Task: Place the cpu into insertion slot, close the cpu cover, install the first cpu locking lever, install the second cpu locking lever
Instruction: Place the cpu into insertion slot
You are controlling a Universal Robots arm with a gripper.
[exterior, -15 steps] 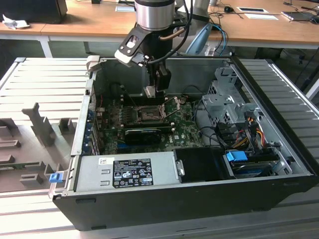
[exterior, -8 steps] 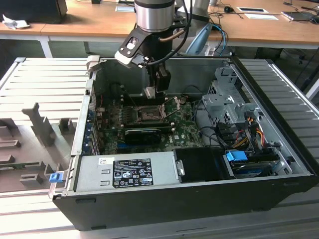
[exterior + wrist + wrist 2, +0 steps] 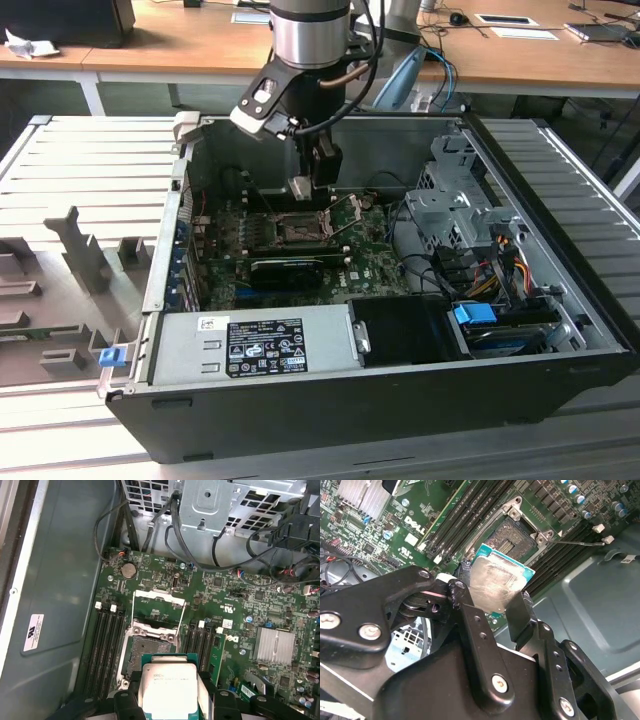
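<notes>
Power supply label (image 3: 265,345), case-wall sticker (image 3: 33,632): print unreadable.

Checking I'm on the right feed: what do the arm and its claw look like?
The arm ends in a silver-grey cylindrical wrist under a dark band, with black cables looping beside it and a pale camera block attached. The claw is matt black: flat linkage bars and two blunt fingers, dotted with silver screw heads.

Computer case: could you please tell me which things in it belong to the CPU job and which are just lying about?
Job: gripper, shut on the cpu; insertion slot; cpu cover, raised.
Lying about: expansion card; power supply; coin battery; heatsink.
</notes>
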